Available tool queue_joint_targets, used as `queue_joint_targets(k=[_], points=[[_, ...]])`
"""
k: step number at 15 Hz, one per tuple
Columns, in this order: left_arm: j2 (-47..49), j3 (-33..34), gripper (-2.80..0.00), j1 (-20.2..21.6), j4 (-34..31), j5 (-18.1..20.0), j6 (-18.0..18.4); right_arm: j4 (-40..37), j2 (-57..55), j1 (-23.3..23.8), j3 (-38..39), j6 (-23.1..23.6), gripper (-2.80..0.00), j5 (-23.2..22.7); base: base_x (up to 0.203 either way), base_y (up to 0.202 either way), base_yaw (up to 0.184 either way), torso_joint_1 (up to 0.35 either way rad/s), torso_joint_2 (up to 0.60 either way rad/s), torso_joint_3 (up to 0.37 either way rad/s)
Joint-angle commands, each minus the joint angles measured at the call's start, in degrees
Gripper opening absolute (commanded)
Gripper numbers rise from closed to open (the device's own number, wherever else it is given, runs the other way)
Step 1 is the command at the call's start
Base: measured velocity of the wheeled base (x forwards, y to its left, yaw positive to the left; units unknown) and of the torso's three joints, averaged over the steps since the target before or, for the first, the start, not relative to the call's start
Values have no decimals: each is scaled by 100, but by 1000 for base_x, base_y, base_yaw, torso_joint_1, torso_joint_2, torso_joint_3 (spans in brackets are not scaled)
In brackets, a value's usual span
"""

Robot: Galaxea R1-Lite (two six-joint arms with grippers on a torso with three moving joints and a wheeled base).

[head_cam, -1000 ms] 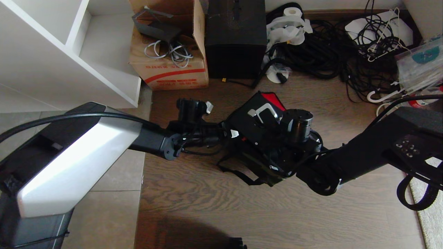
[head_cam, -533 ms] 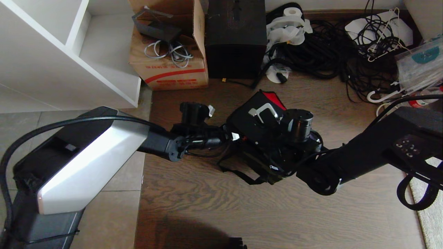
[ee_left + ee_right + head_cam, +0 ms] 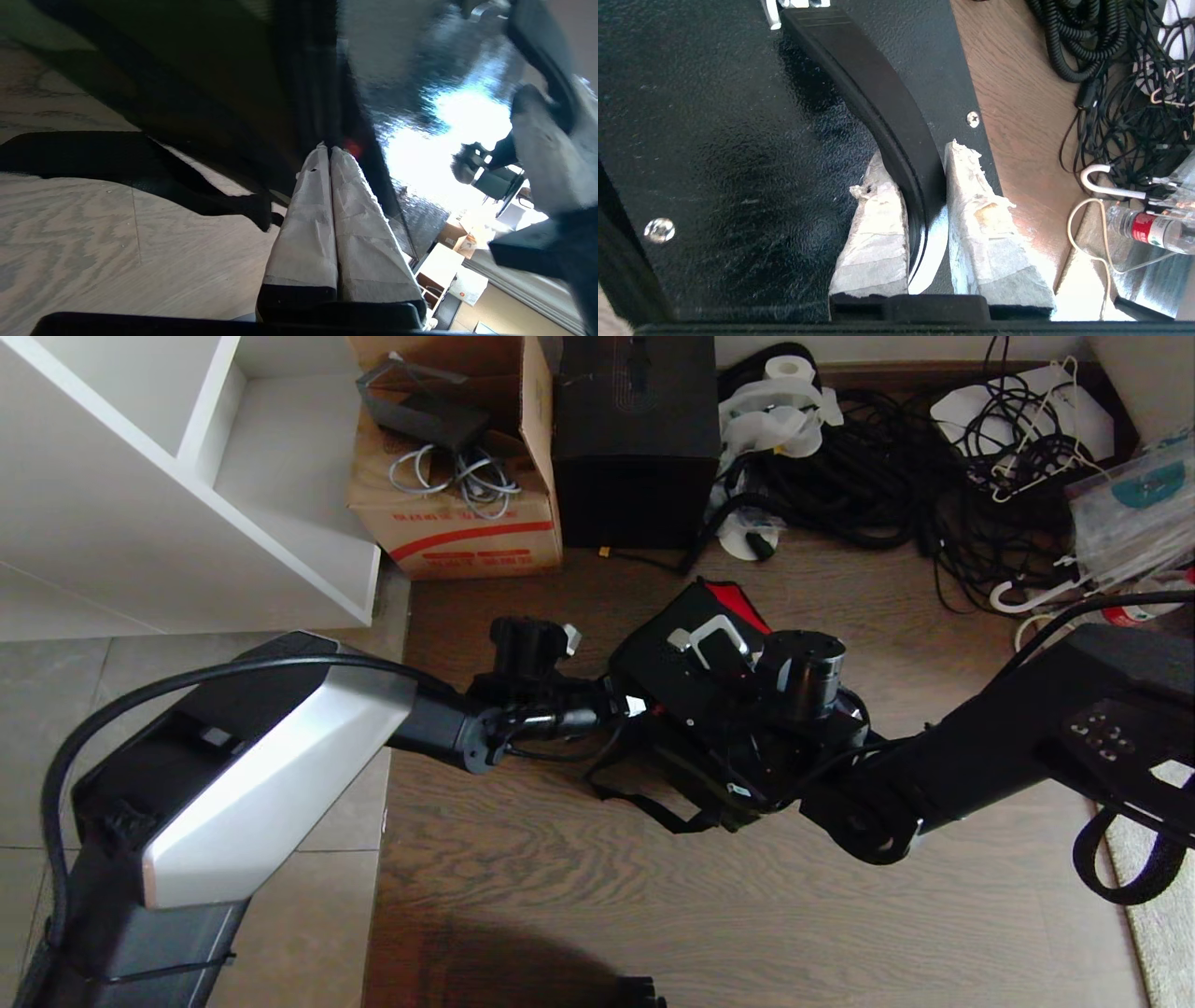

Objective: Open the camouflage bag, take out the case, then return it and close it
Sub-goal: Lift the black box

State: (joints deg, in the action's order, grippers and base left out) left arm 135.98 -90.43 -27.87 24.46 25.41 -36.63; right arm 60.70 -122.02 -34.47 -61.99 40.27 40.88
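Note:
The case [image 3: 667, 677], flat and black, lies tilted on the open camouflage bag [image 3: 695, 789] on the wooden floor. The bag's red lid lining [image 3: 739, 602] shows behind the case. My right gripper [image 3: 915, 161] is shut on the case's curved black handle [image 3: 878, 88], one taped finger on each side. My left gripper [image 3: 633, 703] reaches in from the left with its taped fingers [image 3: 308, 210] pressed together and nothing visible between them. Its tips sit at the seam between the bag's dark green fabric [image 3: 201, 65] and the glossy case [image 3: 420, 93], beside a small red latch [image 3: 353, 147].
A black strap [image 3: 644, 807] trails from the bag toward me. A red-striped cardboard box [image 3: 467, 523] and a tall black box [image 3: 635, 439] stand behind. A heap of cables [image 3: 887, 467] and hangers lies at the back right. White shelving [image 3: 187, 476] is at the left.
My left arm has pushed in to the right, bringing its shut fingers up against the left edge of the case and bag. The right arm and the case have stayed put.

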Motion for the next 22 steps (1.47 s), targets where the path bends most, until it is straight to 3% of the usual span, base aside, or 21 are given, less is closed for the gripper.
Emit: queue_joint_targets(k=[1, 22], points=[[151, -46, -280, 9, 14, 8, -21, 37, 4, -15, 20, 25, -280, 17, 0, 0, 0, 0, 0, 0], [489, -229, -280, 273, -73, 16, 41, -14, 90, -15, 29, 25, -280, 17, 0, 0, 0, 0, 0, 0]])
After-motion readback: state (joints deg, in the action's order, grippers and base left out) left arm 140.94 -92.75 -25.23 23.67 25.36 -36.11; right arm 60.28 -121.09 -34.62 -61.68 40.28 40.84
